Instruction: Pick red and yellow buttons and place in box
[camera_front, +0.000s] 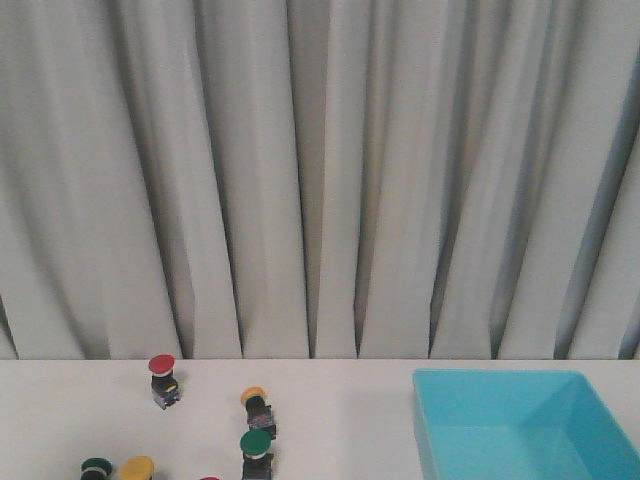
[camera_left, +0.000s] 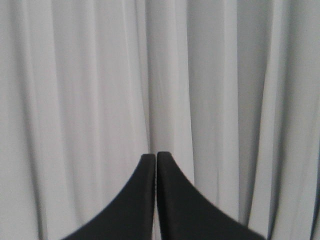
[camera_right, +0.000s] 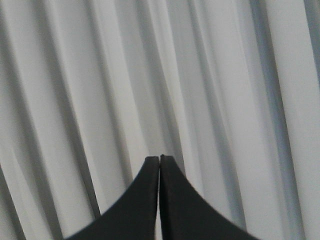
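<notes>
Facing the curtain: left gripper (camera_left: 156, 156), black fingers pressed together, nothing between them.
Right gripper (camera_right: 160, 158): fingers likewise pressed together, pointed at the curtain, nothing pinched.
Front edge of table (camera_front: 60, 420): green button (camera_front: 96, 467) and yellow button (camera_front: 137, 467) side by side at the left, both cut off by the frame; sliver of a red cap (camera_front: 209, 478) a little to the right.
Near middle: second green button (camera_front: 255, 452) standing upright.
Just behind it: yellow-orange button (camera_front: 257, 406), tilted.
Farthest back: red button (camera_front: 163, 378), upright, apart from the others.
Box (camera_front: 440, 440): turquoise, on the right side of the table, well apart from all buttons, no button visible inside.
Backdrop: grey pleated curtain (camera_front: 320, 180) behind the table.
</notes>
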